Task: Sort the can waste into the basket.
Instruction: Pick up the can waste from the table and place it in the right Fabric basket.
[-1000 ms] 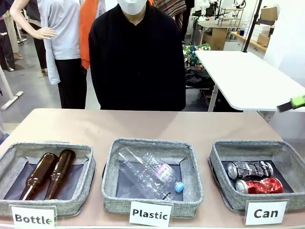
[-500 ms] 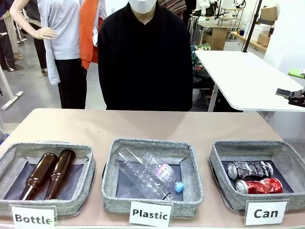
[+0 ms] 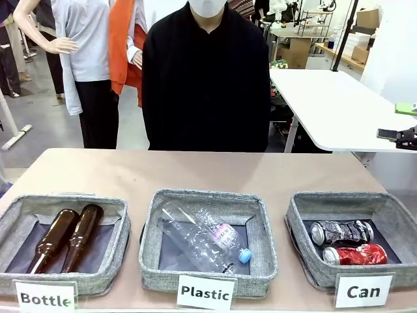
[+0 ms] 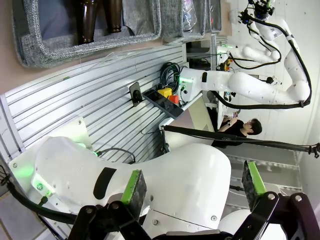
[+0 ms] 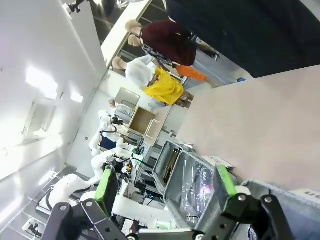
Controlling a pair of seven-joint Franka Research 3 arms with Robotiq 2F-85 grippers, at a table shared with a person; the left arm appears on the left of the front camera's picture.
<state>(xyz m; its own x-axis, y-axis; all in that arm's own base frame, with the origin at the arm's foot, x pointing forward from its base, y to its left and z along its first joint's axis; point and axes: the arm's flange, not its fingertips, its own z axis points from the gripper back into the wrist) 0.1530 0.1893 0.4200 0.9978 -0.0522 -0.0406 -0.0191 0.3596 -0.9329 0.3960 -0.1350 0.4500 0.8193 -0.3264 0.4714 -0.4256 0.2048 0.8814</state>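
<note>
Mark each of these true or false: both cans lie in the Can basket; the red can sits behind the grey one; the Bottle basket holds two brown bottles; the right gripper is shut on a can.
Both cans lie in the Can basket: true.
The red can sits behind the grey can: false, it lies nearer the camera.
The Bottle basket holds two brown bottles: true.
The right gripper is shut on a can: false, it is open and empty.
</note>
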